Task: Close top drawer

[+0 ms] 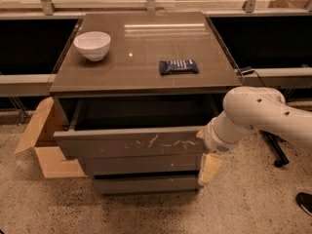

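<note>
The top drawer point(131, 144) is pulled out from the grey cabinet. Its front panel bears pale scratches across the middle, and the dark interior point(141, 112) shows behind it. My gripper point(209, 165) is at the right end of the drawer front, cream-coloured and pointing down in front of the drawer below. The white arm point(253, 116) reaches in from the right and rests against the front's right edge.
On the cabinet top point(146, 52) stand a white bowl point(92, 45) at the back left and a dark blue snack packet point(179, 66) to the right. An open cardboard box point(44, 145) lies on the floor to the left. Two plain drawer fronts point(146, 174) sit below.
</note>
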`<state>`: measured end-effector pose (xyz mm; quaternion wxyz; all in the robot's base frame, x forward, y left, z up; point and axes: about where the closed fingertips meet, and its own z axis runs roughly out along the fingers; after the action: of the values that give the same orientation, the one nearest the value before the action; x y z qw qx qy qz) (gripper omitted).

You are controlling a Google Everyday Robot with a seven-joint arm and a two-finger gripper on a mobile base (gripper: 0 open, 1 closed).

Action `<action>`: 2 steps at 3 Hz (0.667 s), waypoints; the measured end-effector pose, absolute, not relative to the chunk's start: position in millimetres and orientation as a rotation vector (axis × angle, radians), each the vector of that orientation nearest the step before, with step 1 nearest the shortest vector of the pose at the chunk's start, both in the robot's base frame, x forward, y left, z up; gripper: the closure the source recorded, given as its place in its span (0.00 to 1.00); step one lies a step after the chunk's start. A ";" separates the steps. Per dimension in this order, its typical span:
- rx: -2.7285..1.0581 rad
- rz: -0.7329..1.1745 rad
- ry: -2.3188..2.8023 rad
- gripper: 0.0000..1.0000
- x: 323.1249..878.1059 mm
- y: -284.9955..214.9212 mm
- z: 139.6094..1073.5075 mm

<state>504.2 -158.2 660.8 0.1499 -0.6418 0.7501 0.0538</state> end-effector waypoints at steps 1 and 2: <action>-1.804 0.164 2.121 0.00 529.8 -170.4 653.3; -1.800 0.181 2.075 0.18 561.8 -174.2 643.2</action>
<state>561.8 -174.2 643.2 0.1932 -0.6416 0.7395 0.0644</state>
